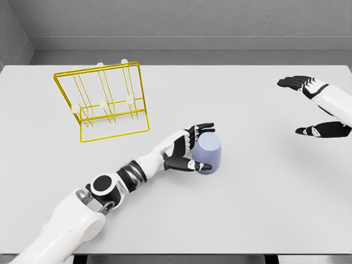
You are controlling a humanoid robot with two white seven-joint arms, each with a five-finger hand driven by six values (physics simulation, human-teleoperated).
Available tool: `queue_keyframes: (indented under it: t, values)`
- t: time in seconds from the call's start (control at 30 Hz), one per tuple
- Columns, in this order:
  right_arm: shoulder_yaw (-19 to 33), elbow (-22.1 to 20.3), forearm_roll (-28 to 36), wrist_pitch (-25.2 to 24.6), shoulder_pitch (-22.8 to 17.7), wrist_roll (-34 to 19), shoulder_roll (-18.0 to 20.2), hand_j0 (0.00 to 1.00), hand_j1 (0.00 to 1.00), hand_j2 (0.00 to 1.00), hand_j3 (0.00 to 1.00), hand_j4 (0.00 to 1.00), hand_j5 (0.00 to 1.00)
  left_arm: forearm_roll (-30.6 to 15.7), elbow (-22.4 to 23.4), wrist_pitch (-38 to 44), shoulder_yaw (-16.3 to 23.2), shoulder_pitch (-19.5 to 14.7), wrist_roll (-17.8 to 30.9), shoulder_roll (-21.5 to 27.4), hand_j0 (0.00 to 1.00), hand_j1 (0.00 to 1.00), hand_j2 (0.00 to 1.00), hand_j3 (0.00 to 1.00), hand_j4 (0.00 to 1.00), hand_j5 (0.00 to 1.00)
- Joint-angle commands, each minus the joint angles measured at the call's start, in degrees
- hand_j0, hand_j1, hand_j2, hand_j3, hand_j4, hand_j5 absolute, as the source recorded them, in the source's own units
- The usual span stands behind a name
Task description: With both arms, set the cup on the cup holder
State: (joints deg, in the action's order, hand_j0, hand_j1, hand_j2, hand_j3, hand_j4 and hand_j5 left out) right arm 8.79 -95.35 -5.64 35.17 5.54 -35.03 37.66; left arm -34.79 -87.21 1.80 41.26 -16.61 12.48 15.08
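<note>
Pale lavender-blue cup (pixel 209 154), smooth and plain, wider at the bottom than the top, apparently upside down on a white table (pixel 247 209) near the middle. Left hand (pixel 190 148) wrapped around its left side, fingers above and thumb below, touching the wall. Yellow wire cup holder (pixel 107 102) well apart at upper left, tilted back on its frame. Right hand (pixel 319 107) at far right, fingers spread wide, holding nothing.

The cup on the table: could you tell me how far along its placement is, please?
Nothing placed yet. The left hand is closing around the pale blue cup, which stands on the table. The right hand is open at the right, away from it. Left: lifting it to the yellow cup holder.
</note>
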Motion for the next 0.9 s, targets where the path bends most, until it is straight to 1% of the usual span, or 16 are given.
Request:
queue_keyframes:
  t: [0.0, 0.03, 0.13, 0.3, 0.5, 0.57, 0.63, 0.73, 0.77, 0.87]
  values:
    - [0.0, 0.0, 0.4, -0.2, 0.0, 0.0, 0.0, 1.0, 1.0, 1.0, 1.0, 1.0, 1.0, 9.5, 2.7, 0.0, 3.0, 0.0, 0.5, -0.3, 0.75, 0.75, 0.75, 0.75, 0.75, 0.75]
    - [0.0, 0.0, 0.5, -0.2, 0.0, 0.0, 0.0, 1.0, 1.0, 1.0, 1.0, 1.0, 1.0, 9.4, 2.8, -0.1, 2.9, 0.0, 0.5, -0.4, 0.71, 0.71, 0.71, 0.71, 0.71, 0.71]
    - [0.0, 0.0, 0.5, -0.2, 0.0, 0.0, 0.0, 1.0, 1.0, 1.0, 1.0, 1.0, 1.0, 9.3, 2.7, -0.2, 2.9, 0.0, 0.5, -0.4, 0.67, 0.67, 0.67, 0.67, 0.67, 0.67]
    - [0.0, -0.1, 0.5, -0.2, 0.0, 0.0, 0.0, 1.0, 1.0, 1.0, 1.0, 1.0, 1.0, 9.3, 2.6, -1.5, 2.6, 0.4, 0.5, -0.3, 0.67, 0.67, 0.67, 0.67, 0.67, 0.67]
    - [0.0, 0.0, 0.5, -0.2, 0.0, 0.0, 0.1, 1.0, 1.0, 1.0, 1.0, 1.0, 1.0, 9.0, 1.1, -3.1, 0.4, 1.2, 0.5, 0.0, 0.67, 0.67, 0.67, 0.67, 0.67, 0.67]
    - [0.0, 0.0, 0.5, -0.2, 0.0, 0.0, 0.0, 1.0, 1.0, 1.0, 1.0, 1.0, 1.0, 8.9, 0.1, -3.1, -0.5, 1.3, 0.5, -0.1, 0.64, 0.64, 0.64, 0.64, 0.64, 0.64]
    - [0.0, 0.0, 0.4, -0.2, 0.0, 0.0, 0.0, 1.0, 1.0, 1.0, 1.0, 1.0, 1.0, 8.9, -1.8, -3.1, -1.7, 2.1, 0.5, -0.1, 0.64, 0.64, 0.64, 0.64, 0.64, 0.64]
    - [0.0, 0.0, 0.4, -0.2, 0.0, 0.0, 0.0, 1.0, 1.0, 1.0, 1.0, 1.0, 1.0, 8.9, -3.5, -3.2, -1.9, 2.3, 0.4, 0.0, 0.64, 0.64, 0.64, 0.64, 0.64, 0.64]
    - [0.0, 0.0, 0.5, -0.2, 0.0, 0.0, 0.0, 1.0, 1.0, 1.0, 1.0, 1.0, 1.0, 8.9, -4.5, -3.2, -3.1, 2.7, 0.4, 0.1, 0.64, 0.64, 0.64, 0.64, 0.64, 0.64]
    - [0.0, -0.1, 0.5, -0.2, 0.0, 0.0, 0.0, 1.0, 1.0, 1.0, 1.0, 1.0, 1.0, 8.9, -4.8, -3.2, -3.3, 3.0, 0.4, 0.2, 0.64, 0.64, 0.64, 0.64, 0.64, 0.64]
